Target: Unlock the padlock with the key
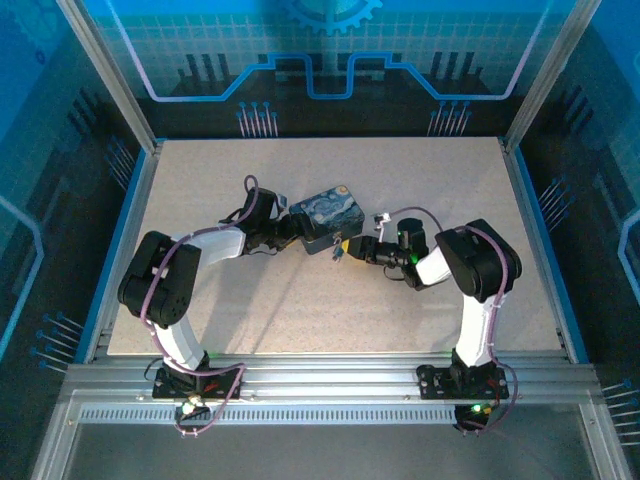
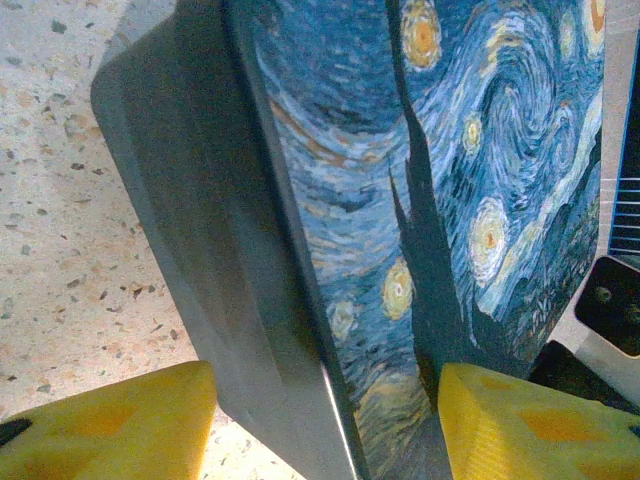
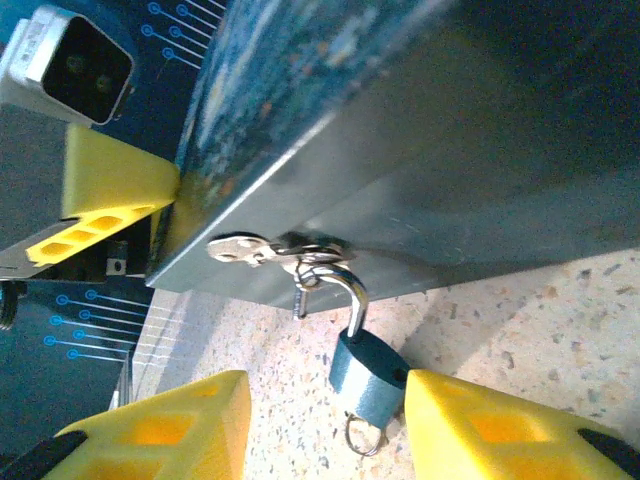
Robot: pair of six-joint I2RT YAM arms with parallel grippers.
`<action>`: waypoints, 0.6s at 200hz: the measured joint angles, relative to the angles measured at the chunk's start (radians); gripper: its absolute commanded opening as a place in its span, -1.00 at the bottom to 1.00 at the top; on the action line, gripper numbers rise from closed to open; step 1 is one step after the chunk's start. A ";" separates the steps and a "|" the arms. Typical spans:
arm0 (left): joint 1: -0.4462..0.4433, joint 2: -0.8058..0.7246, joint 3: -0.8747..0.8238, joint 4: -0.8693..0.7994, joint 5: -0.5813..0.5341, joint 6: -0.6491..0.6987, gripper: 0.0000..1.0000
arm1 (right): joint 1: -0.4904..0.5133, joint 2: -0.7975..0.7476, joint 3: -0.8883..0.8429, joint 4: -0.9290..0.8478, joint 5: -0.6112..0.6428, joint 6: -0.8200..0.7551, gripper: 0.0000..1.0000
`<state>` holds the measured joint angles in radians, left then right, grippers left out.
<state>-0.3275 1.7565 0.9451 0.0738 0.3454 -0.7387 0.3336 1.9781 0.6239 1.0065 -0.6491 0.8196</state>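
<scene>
You have no text, label, brand, number or sign to read here. The box (image 1: 325,215) carries a printed painting of blue and yellow swirls, with no lettering you can make out. The padlock (image 3: 368,380) shows you a plain bluish face. The backdrop panel (image 1: 320,50) bears a gear outline and circuit-like lines, which are graphics rather than writing.
</scene>
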 measured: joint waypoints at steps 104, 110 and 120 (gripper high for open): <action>-0.002 0.000 0.000 0.000 0.000 -0.019 0.22 | 0.000 0.080 0.082 0.026 -0.063 0.044 -0.21; -0.002 0.000 0.000 0.000 0.000 -0.019 0.22 | 0.000 0.085 0.086 0.030 -0.067 0.047 -0.21; -0.003 0.000 0.000 0.000 0.000 -0.020 0.22 | 0.000 0.093 0.092 0.036 -0.070 0.053 -0.22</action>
<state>-0.3302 1.7565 0.9447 0.0738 0.3450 -0.7586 0.3336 2.0708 0.7155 1.0428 -0.7193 0.8722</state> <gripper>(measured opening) 0.609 0.394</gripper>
